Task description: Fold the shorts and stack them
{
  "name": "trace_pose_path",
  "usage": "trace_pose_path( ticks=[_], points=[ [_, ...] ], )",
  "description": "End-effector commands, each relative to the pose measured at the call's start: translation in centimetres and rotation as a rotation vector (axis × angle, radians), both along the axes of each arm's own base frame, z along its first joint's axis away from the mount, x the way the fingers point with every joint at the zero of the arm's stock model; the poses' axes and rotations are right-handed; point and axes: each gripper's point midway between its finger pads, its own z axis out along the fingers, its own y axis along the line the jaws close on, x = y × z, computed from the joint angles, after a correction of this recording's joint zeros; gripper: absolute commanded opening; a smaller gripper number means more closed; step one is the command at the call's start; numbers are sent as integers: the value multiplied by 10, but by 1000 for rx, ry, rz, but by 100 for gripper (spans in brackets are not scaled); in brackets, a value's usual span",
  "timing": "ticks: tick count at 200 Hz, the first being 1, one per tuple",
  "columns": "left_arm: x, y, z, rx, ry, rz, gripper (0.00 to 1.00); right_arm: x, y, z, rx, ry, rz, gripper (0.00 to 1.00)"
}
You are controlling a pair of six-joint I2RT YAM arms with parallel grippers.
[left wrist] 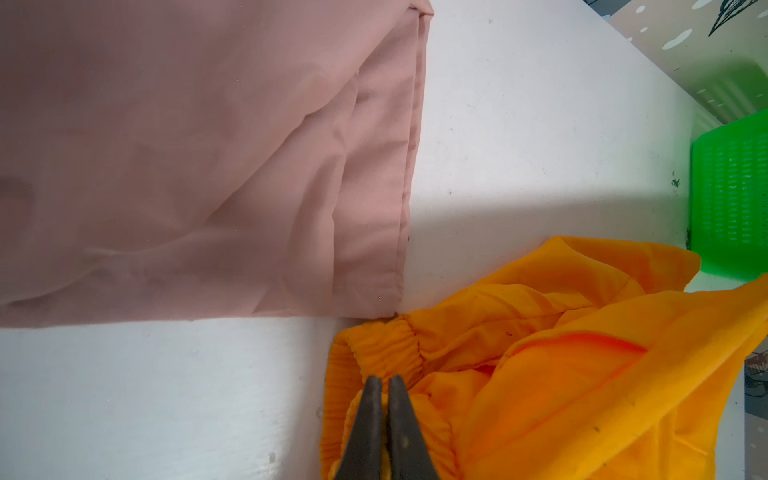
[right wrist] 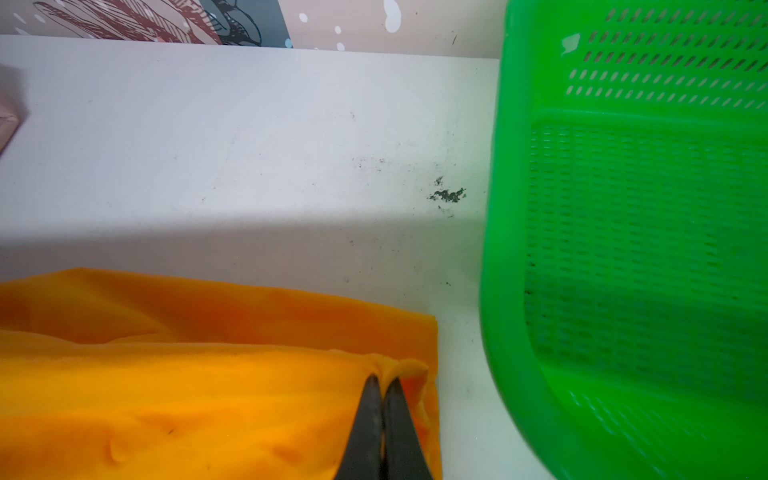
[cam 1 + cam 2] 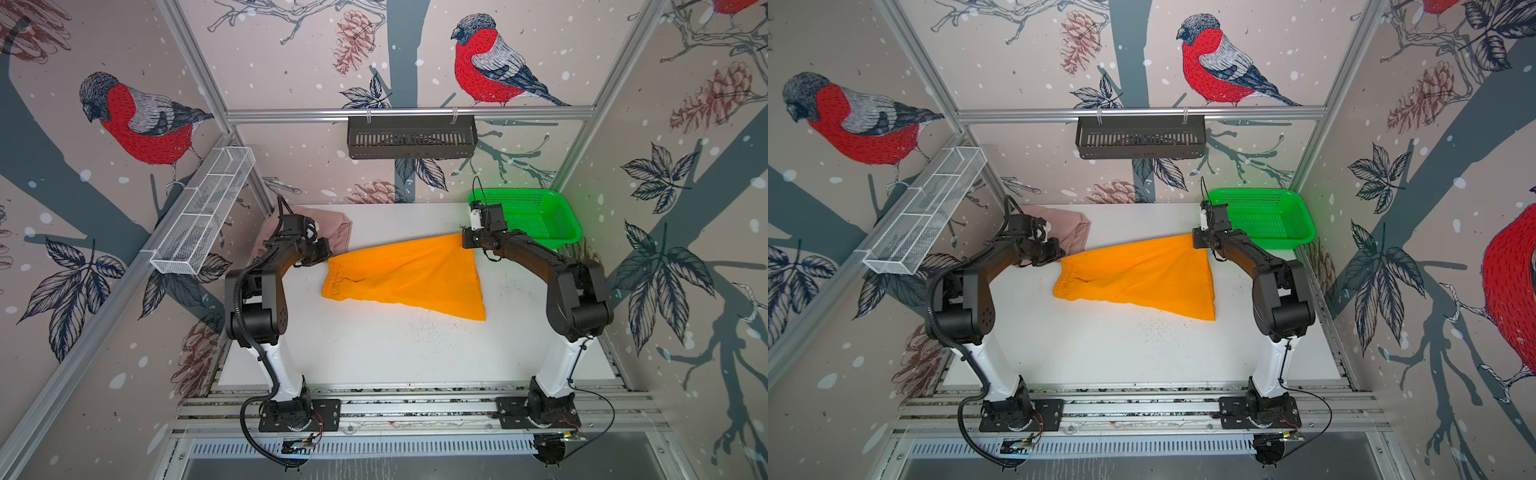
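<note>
**A:** What is the left gripper (image 1: 385,380) doing?

**B:** Its jaws are pressing together on the gathered waistband of the orange shorts (image 1: 540,395). Only the fingertips are showing in the wrist view. The frame edge is cutting off the rest.

**A:** And the right gripper (image 2: 383,380)?

**B:** It is pinching a hem corner of the same shorts, and the cloth is bunching up between its tips. The far edge is stretching from one gripper to the other, and the near part is lying on the table (image 3: 374,353).

**A:** Are the grips showing from above?

**B:** No. In both top views each gripper's own body is covering its fingertips.

**A:** Where are the pink shorts (image 1: 208,166)?

**B:** They are lying flat just beyond the left gripper. One corner is reaching the orange waistband, but I cannot tell whether it is touching. From above, the left arm (image 3: 266,266) is hiding much of them.

**A:** And the basket (image 2: 623,249)?

**B:** It is sitting just beside the right gripper, apart from the orange cloth. Its far side is running out of the wrist frame.
</note>
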Motion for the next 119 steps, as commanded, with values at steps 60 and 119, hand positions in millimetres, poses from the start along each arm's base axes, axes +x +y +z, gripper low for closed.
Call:
trace_pose_path(
  ticks=[60, 119],
  points=[
    [15, 12, 5, 64, -34, 38, 98, 26, 14, 28, 30, -90, 58, 64],
    [-5, 19, 64, 101, -79, 149, 98, -76, 10, 53, 186, -69, 15, 65]
  ],
)
